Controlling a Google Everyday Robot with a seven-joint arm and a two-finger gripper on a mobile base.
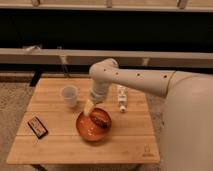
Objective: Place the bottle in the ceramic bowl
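**Wooden table, one arm over the dish: items and margins**

Camera view.
- Table point(135, 145): pale wood planks, with the front, left and right edges all in view. A long grey ledge point(165, 57) runs behind the back edge.
- Arm point(145, 80): white, comes in from the right and bends down over the table's middle.
- Gripper point(89, 106): hangs at the upper-left rim of the ceramic bowl, between the bowl and the cup. How wide it stands cannot be told, and nothing is seen held in it.
- Ceramic bowl point(87, 134): orange-red and shallow, front of centre, with a brown lump point(101, 119) in its right half. A strip of bare wood separates it from the front edge.
- Bottle point(122, 99): slim and pale, on the table just right of the arm. It is outside the bowl, beyond its upper-right rim and apart from it. Bare wood runs from it to the right edge.
- Cup point(69, 95): white, upright, left of the gripper.
- Dark flat object point(37, 126): near the left front corner, well apart from the bowl.
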